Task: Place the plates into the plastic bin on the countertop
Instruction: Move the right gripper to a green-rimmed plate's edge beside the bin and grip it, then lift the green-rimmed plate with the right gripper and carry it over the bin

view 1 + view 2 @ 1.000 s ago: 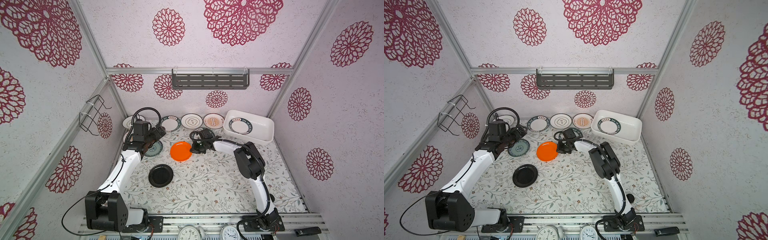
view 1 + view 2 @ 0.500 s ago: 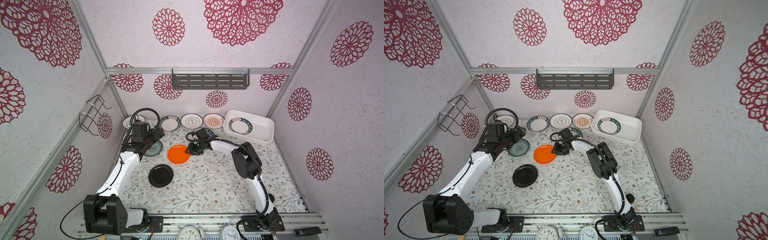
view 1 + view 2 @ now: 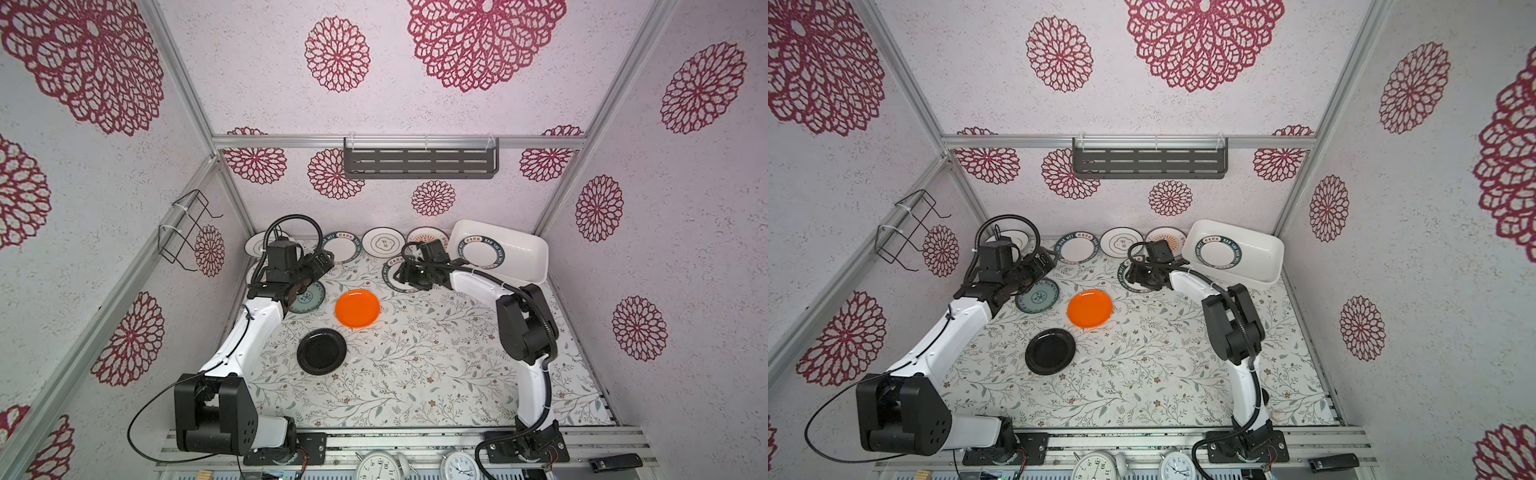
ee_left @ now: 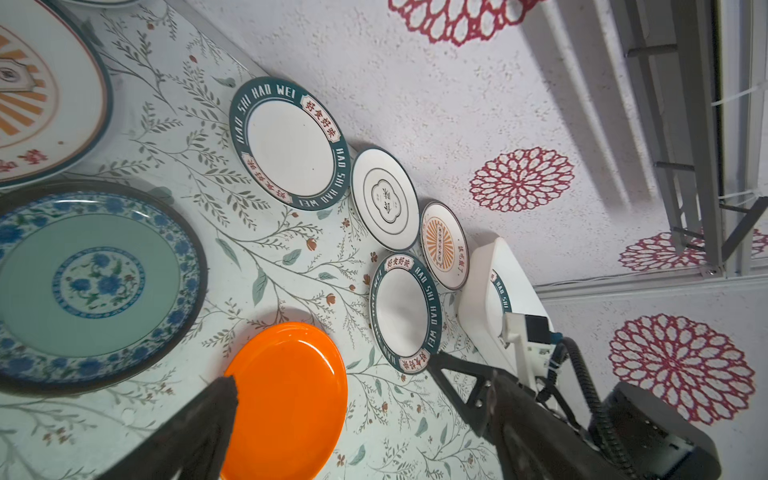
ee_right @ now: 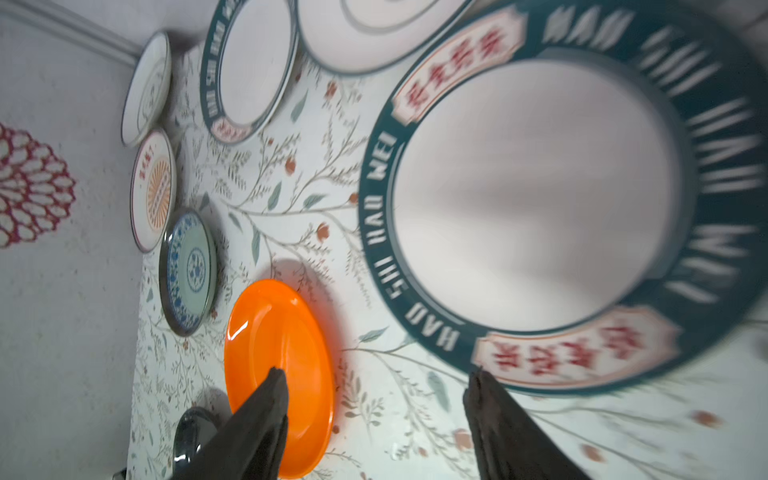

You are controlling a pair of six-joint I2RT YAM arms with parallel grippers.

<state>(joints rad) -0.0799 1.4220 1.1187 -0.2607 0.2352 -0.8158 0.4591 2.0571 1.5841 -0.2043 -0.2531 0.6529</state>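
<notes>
**Both grippers spread and empty; one plate binned, the rest out on the countertop.**

Your left gripper (image 4: 332, 370) hangs with jaws wide over the teal plate (image 3: 307, 296) near the left edge of the countertop (image 3: 436, 374). A careless descent could skid the orange plate (image 3: 357, 308) just beside it. Your right gripper (image 5: 376, 372), fingers apart and holding nothing, sits low above the green-rimmed plate (image 5: 540, 195). A shallow pinch on that thin rim may slip. The plastic bin (image 3: 525, 259) in the back right corner holds the binned plate (image 3: 481, 252). The left arm stretches from the front edge toward the back. The right arm has its elbow bent and its forearm swung toward the middle.
</notes>
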